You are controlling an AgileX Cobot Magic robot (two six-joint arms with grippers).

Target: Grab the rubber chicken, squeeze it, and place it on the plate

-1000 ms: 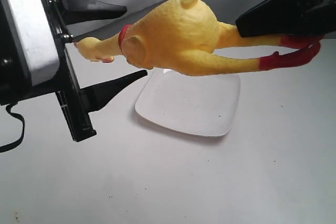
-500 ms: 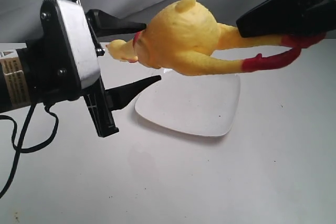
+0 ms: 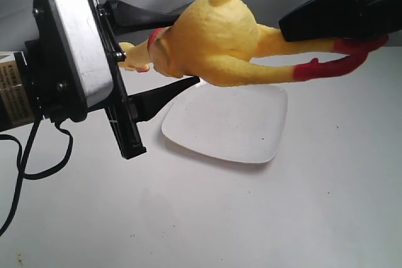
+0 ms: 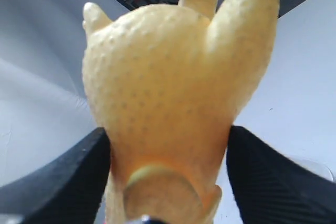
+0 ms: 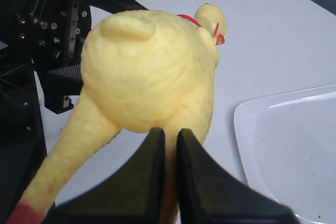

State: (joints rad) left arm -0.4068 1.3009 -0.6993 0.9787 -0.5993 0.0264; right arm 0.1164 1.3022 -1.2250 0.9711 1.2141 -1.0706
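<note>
Rubber chicken (image 3: 213, 45) aloft over the far side of the plate (image 3: 213, 139), right gripper (image 5: 166, 140) clenched on one leg, left gripper (image 3: 188, 48) released, jaws flanking its chest.

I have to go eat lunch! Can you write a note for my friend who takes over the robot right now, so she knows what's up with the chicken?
Right gripper: shut on one leg of the long yellow rubber chicken, holding it up in the air.
Left gripper: open, jaws on either side of the chicken's body near its red collar; the body does not look squashed.
Shallow white square plate: on the table, nothing on it.
Done: pick-up.
Left: squeeze the chicken, then lay it on the plate.
</note>
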